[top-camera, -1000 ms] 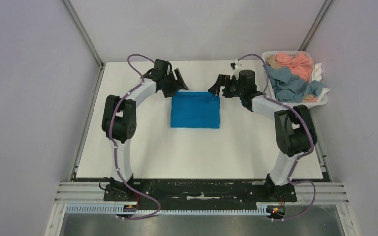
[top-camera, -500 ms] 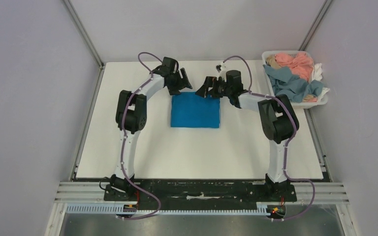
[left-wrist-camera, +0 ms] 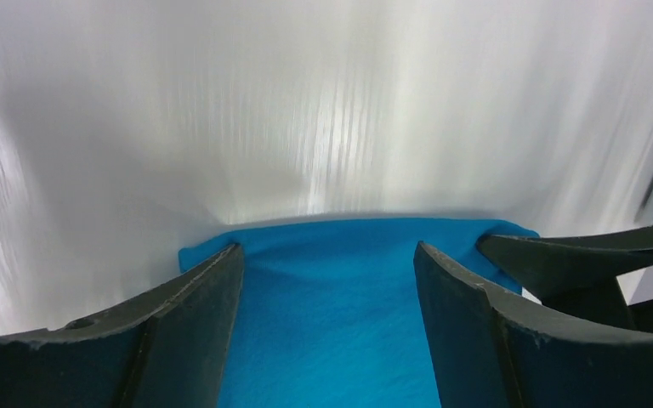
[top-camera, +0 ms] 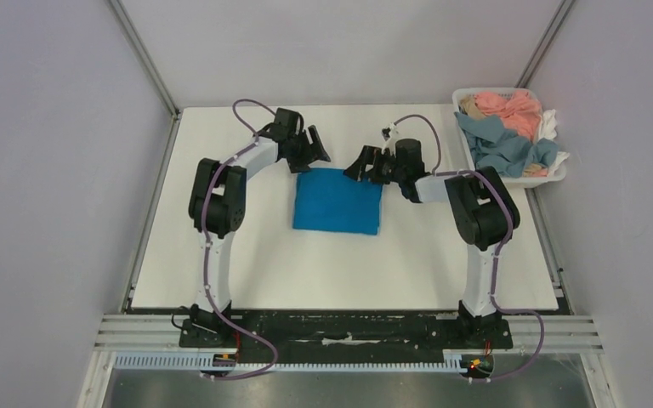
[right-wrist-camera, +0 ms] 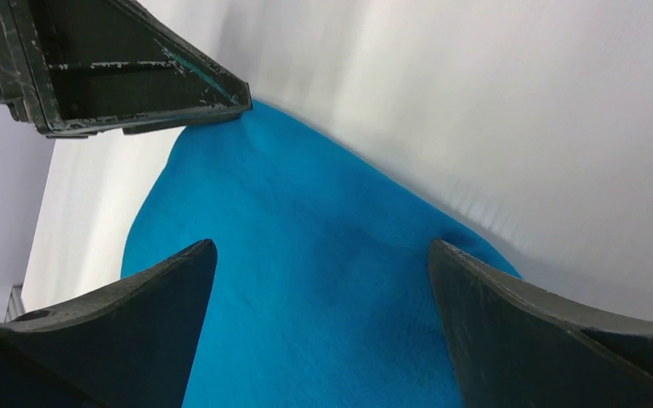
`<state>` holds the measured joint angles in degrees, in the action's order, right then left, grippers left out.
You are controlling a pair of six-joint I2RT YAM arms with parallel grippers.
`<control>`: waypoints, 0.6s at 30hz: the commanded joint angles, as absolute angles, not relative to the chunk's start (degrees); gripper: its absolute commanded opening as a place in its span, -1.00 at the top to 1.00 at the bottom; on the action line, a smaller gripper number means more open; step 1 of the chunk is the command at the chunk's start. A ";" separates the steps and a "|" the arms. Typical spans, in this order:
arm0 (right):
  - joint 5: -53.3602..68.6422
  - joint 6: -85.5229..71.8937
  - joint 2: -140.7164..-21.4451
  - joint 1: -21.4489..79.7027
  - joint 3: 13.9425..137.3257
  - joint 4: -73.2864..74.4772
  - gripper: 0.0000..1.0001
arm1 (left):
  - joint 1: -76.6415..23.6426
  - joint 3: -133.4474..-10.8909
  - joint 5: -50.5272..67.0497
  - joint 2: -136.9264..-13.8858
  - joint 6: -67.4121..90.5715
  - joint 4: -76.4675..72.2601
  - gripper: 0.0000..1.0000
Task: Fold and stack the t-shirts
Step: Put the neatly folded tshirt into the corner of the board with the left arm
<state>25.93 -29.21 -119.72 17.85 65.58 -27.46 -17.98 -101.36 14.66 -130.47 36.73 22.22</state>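
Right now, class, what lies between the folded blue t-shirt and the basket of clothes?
Between the blue t-shirt and the basket, the top view shows only the right arm, above bare white table.

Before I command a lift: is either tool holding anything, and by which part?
Nothing is held. The left tool and right tool both stand open over the far edge of the blue shirt, jaws spread, no cloth pinched.

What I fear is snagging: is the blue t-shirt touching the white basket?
Apart. The top view shows the blue t-shirt in the middle of the table, a bare stretch short of the white basket at the far right corner.
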 commanded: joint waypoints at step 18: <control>5.00 -24.23 -81.70 18.04 41.23 -12.06 -0.96 | -18.62 -73.57 2.60 -97.95 33.24 25.87 -0.72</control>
<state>11.66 -24.62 -88.75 18.11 49.41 -13.74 -18.44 -82.28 4.43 -103.37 34.28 26.85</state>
